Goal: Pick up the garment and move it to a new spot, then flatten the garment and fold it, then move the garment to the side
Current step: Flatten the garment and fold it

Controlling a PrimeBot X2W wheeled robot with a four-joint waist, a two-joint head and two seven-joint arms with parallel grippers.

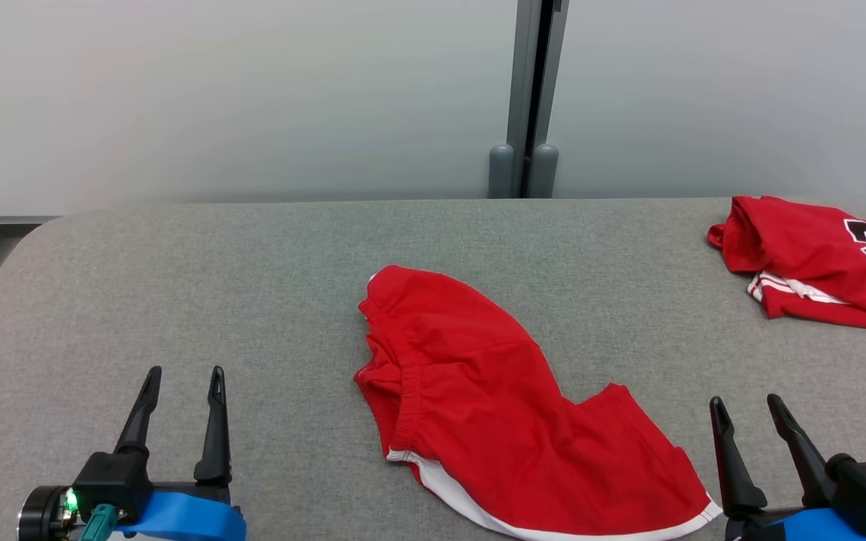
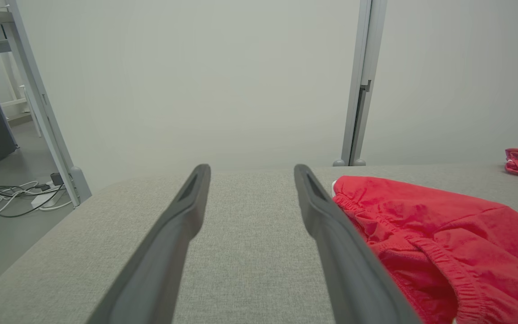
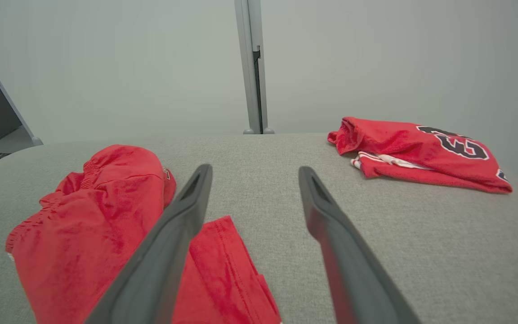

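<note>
Head view, left to right: my left end effector [image 1: 186, 372] spread, empty, over grey bench [image 1: 252, 285]; red shorts [image 1: 478, 391] crumpled mid-bench, untouched; my right end effector [image 1: 746, 402] spread, empty, just beside shorts' hem; folded red jersey [image 1: 801, 255] far right.

Shorts [image 1: 478, 406] on table [image 1: 215, 285], jersey [image 1: 809, 248] far right

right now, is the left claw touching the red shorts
Apart. The head view shows a strip of bare grey table between the open left claw and the red shorts.
</note>
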